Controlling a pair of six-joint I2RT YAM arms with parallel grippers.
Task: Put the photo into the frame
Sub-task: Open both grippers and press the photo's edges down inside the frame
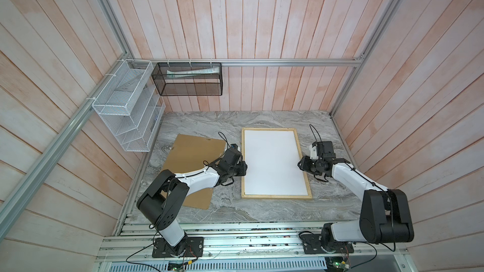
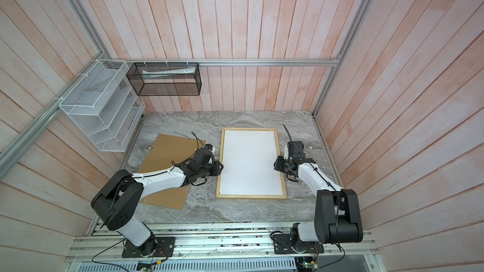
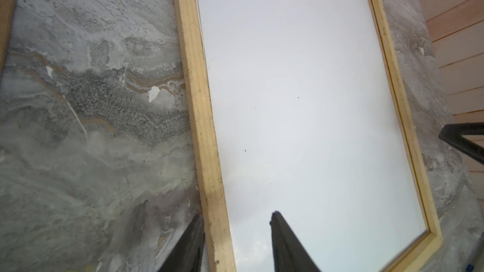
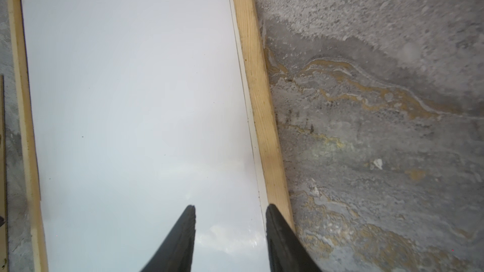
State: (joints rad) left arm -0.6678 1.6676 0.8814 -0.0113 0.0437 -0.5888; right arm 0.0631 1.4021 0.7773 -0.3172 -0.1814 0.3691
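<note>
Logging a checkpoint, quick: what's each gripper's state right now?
Left gripper: open, holding nothing, astride an edge of the frame.
Right gripper: open, holding nothing.

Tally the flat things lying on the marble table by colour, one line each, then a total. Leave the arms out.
Pale wood: 1, the frame
White: 1, the white sheet lying inside the frame
Brown: 1, the backing board beside the frame
Total: 3

Marble table (image 1: 209, 126), frame (image 1: 275, 196), brown board (image 1: 188, 153)
</note>
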